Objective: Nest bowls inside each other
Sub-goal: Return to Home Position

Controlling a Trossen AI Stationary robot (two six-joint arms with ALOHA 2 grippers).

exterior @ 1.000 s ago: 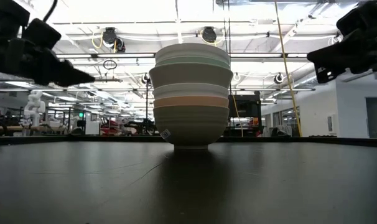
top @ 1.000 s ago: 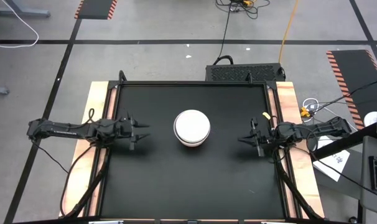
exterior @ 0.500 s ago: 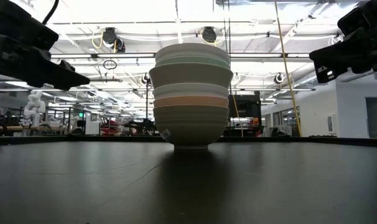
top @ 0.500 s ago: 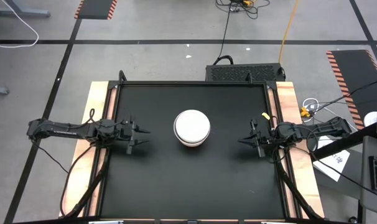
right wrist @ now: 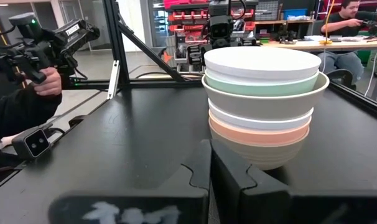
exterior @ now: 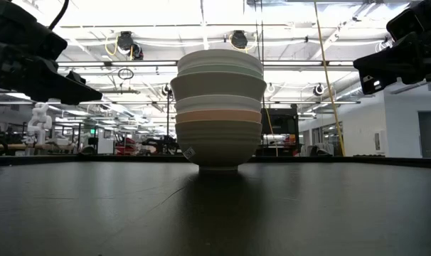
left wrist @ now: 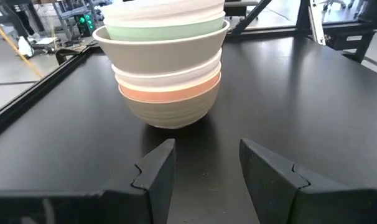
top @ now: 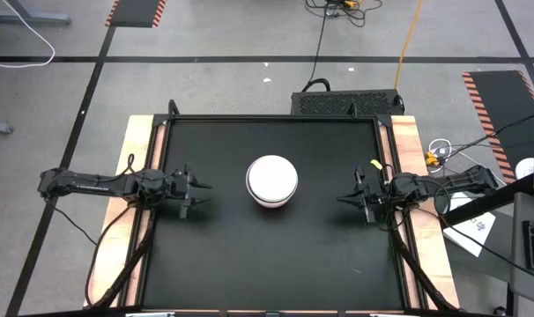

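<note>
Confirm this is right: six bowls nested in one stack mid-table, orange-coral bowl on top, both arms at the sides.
Wrong in one respect: a round white bowl is topmost, as the high view shows; the orange-coral bowl lies second from the bottom. The left gripper and right gripper do sit at the sides.

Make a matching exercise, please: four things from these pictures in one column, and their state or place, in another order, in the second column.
Column one:
1. left tool
2. right tool
3. top white bowl
4. coral bowl

Column two:
A. shut
B. second from the bottom
C. open
D. on the very top

Pairs: 1-C, 2-A, 3-D, 4-B
</note>
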